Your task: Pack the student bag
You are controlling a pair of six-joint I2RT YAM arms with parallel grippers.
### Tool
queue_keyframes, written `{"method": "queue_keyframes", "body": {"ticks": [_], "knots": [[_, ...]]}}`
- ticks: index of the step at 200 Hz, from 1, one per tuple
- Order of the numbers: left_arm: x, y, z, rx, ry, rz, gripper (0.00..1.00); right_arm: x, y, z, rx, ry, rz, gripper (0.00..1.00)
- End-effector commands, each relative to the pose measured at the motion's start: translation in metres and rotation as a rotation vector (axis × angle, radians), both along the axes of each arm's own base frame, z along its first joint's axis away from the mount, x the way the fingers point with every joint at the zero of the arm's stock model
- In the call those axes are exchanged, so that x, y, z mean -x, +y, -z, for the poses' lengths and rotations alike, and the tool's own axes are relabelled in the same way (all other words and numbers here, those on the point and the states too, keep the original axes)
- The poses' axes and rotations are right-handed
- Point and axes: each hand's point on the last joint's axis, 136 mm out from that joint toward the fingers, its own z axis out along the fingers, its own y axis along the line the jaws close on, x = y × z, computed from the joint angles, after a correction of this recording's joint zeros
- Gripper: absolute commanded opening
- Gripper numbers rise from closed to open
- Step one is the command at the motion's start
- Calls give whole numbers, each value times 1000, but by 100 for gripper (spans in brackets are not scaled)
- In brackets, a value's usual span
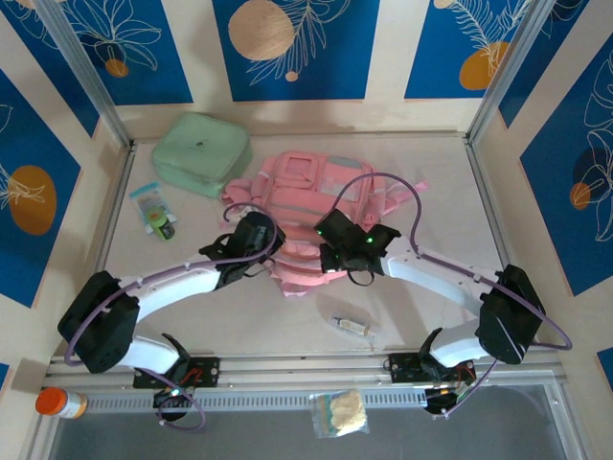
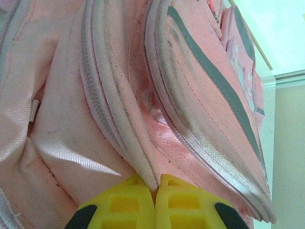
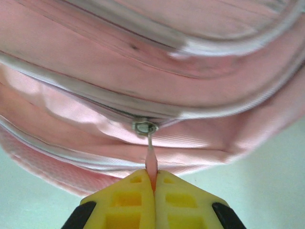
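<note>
The one student bag [image 1: 308,187] lies flat mid-table, a little toward twelve o'clock, and both pairs of yellow fingers are pinched fully together on it. The left gripper [image 2: 155,188] nips a white-piped fold of its pink fabric, and the right gripper [image 3: 153,183] grips the pink zip pull [image 3: 151,162]. Around it I count one mint-green case [image 1: 201,153] at ten o'clock, one small printed packet [image 1: 153,211] at nine with print too small to read, one small tube [image 1: 351,326] at five, and by the near rail one orange-capped bottle [image 1: 59,402] at seven and one clear pouch [image 1: 341,412] of pale yellow stuff at six.
</note>
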Motion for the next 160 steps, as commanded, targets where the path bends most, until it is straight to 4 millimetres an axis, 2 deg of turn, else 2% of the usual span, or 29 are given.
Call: {"method": "queue_keyframes", "body": {"ticks": [1,36,60,96,131,145,160], "knots": [[-9,27,-1,-72,-29,0,0,12,-39,8,65,56,71,0],[-13,54,6,-60,8,-6,0,-2,-65,2,78,43,136,0],[-15,72,3,-75,9,6,0,-11,-82,0,94,32,164,0],[-24,85,-1,-92,11,57,0,-30,-100,1,104,25,207,0],[-36,96,-8,-142,0,111,0,-55,-100,-4,99,-22,225,0],[-36,98,-6,-173,15,135,0,-63,-84,-7,56,-40,161,0],[-38,92,-6,-148,17,176,0,-63,-63,-9,-8,-40,78,0]]}}
